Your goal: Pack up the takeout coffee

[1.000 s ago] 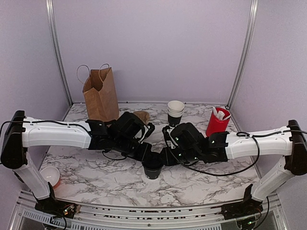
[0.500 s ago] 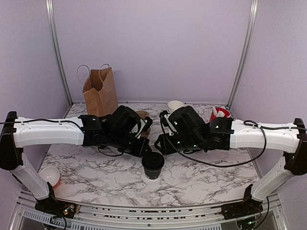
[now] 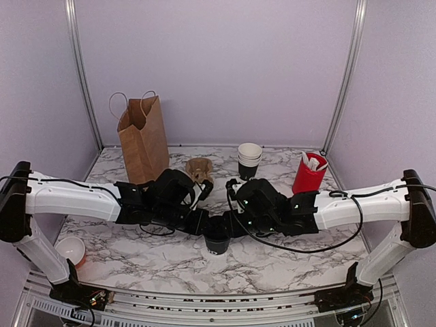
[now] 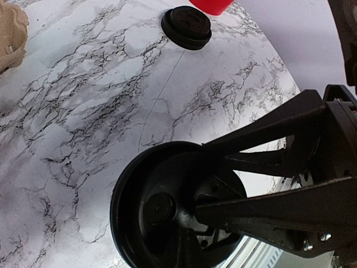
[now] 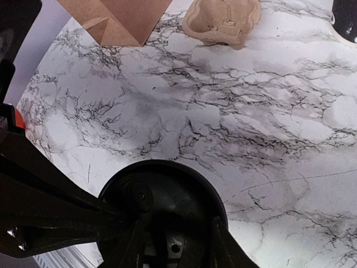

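Coffee: small black paper cup with round black plastic lid [image 3: 216, 240], upright on the white marble counter [image 3: 136, 253], front centre | left fingers [image 3: 203, 223]: clenched, tips at the lid | right fingers [image 5: 226, 248]: parted, released, over the lid

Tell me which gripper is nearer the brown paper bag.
Left. The left gripper sits on the side of the lidded cup facing the paper bag; the right gripper sits on its opposite side.
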You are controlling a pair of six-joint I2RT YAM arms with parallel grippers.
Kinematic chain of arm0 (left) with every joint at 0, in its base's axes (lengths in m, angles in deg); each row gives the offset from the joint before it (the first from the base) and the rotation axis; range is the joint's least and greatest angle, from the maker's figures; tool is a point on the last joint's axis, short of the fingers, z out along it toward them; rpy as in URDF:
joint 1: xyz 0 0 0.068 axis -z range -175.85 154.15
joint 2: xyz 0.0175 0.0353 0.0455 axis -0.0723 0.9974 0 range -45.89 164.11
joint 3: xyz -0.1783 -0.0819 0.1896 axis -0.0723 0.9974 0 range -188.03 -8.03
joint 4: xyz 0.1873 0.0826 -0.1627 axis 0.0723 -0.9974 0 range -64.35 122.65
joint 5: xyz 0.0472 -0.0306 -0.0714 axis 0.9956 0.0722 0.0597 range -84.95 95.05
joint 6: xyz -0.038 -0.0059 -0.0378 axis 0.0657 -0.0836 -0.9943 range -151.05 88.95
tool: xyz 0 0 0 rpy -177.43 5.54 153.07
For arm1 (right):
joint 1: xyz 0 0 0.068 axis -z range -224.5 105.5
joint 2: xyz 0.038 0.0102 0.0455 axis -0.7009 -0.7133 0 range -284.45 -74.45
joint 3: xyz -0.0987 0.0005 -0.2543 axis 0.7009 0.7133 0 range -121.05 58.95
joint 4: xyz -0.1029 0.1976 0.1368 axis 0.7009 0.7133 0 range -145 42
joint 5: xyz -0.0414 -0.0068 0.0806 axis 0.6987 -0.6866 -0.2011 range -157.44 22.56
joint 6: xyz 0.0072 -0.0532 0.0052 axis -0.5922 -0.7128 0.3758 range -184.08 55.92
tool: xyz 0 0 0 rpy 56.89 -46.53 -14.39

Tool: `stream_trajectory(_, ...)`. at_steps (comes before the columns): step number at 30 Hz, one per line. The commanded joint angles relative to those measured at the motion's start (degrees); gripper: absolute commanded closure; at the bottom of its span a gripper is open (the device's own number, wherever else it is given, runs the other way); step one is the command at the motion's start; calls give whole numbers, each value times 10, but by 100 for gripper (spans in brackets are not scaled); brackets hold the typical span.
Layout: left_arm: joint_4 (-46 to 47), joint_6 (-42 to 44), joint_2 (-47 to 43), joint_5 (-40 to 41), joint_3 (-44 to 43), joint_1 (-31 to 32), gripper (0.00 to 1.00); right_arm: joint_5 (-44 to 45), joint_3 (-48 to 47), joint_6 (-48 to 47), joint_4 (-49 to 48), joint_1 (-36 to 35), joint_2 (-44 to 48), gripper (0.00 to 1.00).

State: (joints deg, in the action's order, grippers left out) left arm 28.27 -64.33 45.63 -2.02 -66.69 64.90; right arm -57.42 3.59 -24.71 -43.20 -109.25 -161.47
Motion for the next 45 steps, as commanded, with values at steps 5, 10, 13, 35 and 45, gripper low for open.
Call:
stream_trajectory(5, -74, 15, 1, 23, -25, 4, 95, -16, -27, -9, 99, -3, -3, 61)
stream_trajectory(10, -124, 39, -26, 47, -95, 2, 94, 21, -94, -45, 138, 3, 15, 61)
stream_trajectory(13, -153, 49, -39, 54, -131, 1, 94, 45, -146, -67, 185, 1, 19, 60)
stream_trajectory(35, -76, 21, -12, 31, -13, 15, 92, -6, -46, -18, 124, -15, -9, 59)
stream_trajectory(45, -173, 50, -85, 69, -141, 12, 90, 104, -200, -81, 220, -21, 28, 58)
